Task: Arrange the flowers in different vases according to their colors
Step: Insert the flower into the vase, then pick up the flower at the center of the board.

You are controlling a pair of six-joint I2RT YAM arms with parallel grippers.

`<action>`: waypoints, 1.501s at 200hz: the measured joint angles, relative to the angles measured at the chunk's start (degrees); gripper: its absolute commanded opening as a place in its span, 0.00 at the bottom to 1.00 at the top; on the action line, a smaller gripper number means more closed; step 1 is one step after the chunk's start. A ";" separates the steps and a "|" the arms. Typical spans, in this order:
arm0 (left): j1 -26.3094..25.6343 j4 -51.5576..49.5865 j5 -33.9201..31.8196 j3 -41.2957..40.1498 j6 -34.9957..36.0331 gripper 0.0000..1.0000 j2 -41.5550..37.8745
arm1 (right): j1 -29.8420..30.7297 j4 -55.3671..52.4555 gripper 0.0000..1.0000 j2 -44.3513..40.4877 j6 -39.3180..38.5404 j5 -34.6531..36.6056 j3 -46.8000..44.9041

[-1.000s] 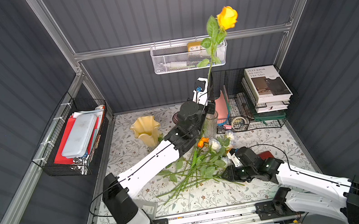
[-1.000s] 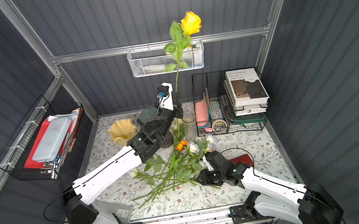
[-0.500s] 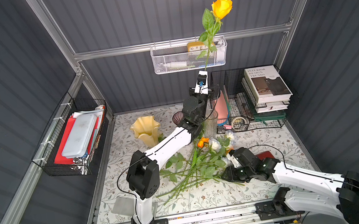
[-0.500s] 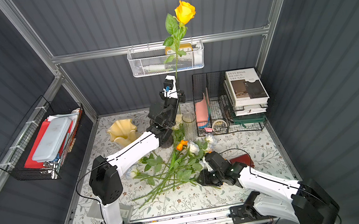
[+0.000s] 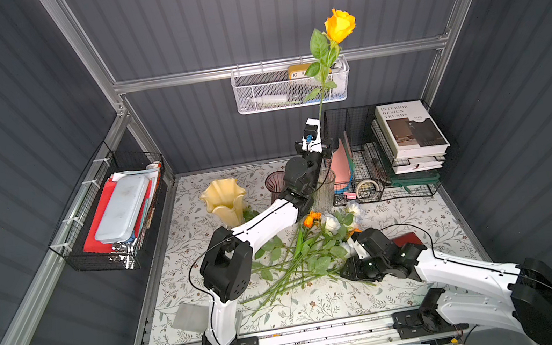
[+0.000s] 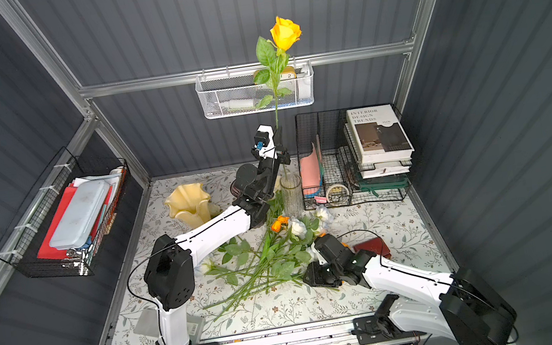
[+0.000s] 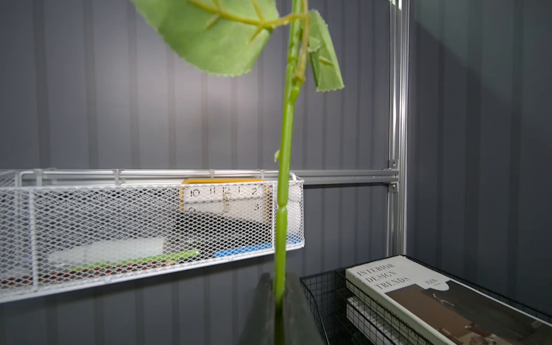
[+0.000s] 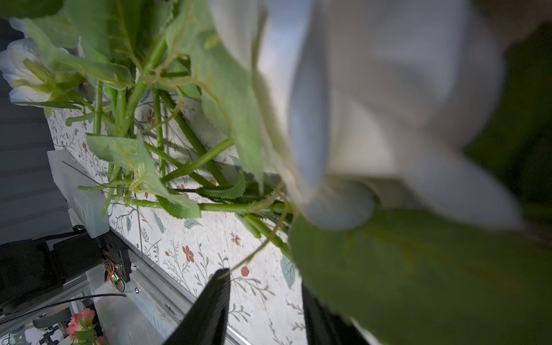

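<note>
The left gripper hangs high over the tabletop, pressed together on the green stem of one yellow rose. The rose stands upright, its bloom far above the gripper. Directly below the gripper stands the clear ribbed vase. The stem's lower end reaches toward its mouth, but whether it is inside cannot be told. Farther from the gripper, the smoky purple vase and the pale yellow ruffled vase look empty.

The task seems barely begun. This looks like the first flower going in, and the pile of white, cream and orange flowers lies unsorted on the tabletop. The right gripper sits low at that pile, jaws spread and pinching nothing, with a white rose just in front of it.

Readable writing: a book beside the left gripper says "INTERIOR DESIGN TRENDS". A clock face in the white mesh basket shows 10, 11, 12, 1, 2, 3.
</note>
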 measured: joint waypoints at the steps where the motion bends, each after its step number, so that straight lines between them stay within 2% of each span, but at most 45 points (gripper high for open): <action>1: 0.00 0.11 0.02 -0.11 -0.04 0.07 0.00 | 0.00 0.02 0.44 0.00 0.00 0.00 -0.02; 15: 0.02 2.36 0.22 -2.67 -0.68 0.15 0.37 | 0.00 0.09 0.44 0.00 0.00 -0.02 -0.15; 39: 0.00 4.72 0.37 -6.19 -2.16 0.58 1.73 | 0.00 0.42 0.44 -0.02 0.02 -0.02 -0.15; 48: 0.00 4.66 0.31 -7.72 -2.58 0.70 1.86 | 0.00 0.44 0.44 -0.07 0.02 -0.02 -0.15; 73: 0.00 4.50 -0.48 -12.61 -5.42 0.78 0.76 | -0.11 0.37 0.44 -1.09 0.00 0.00 -0.15; 111: 0.00 -1.20 -2.49 -19.50 -7.67 0.81 -7.41 | -0.59 -0.92 0.44 -3.28 -0.26 0.02 0.13; 153: 0.00 -10.60 -5.75 -23.61 -11.50 0.81 -26.40 | -1.46 -2.14 0.45 -4.94 -0.72 0.02 0.17; 171: 0.02 -17.25 -7.13 -24.70 -14.27 0.80 -34.67 | -1.86 -2.67 0.44 -5.66 -0.87 0.00 0.20; 192: 0.07 -27.65 -6.82 -24.70 -19.12 0.78 -39.74 | -2.29 -3.63 0.44 -6.56 -1.07 0.00 0.24; 216: 0.07 -40.17 -3.23 -24.92 -24.96 0.75 -38.77 | -2.78 -4.48 0.44 -7.43 -1.16 0.00 0.24; 254: 0.07 -55.56 3.34 -29.31 -32.48 0.61 -31.34 | -3.19 -4.98 0.44 -7.89 -1.31 -0.02 0.26; 300: 0.22 -60.06 8.13 -30.16 -35.28 0.50 -23.85 | -3.50 -5.42 0.44 -7.39 -1.70 -0.31 0.26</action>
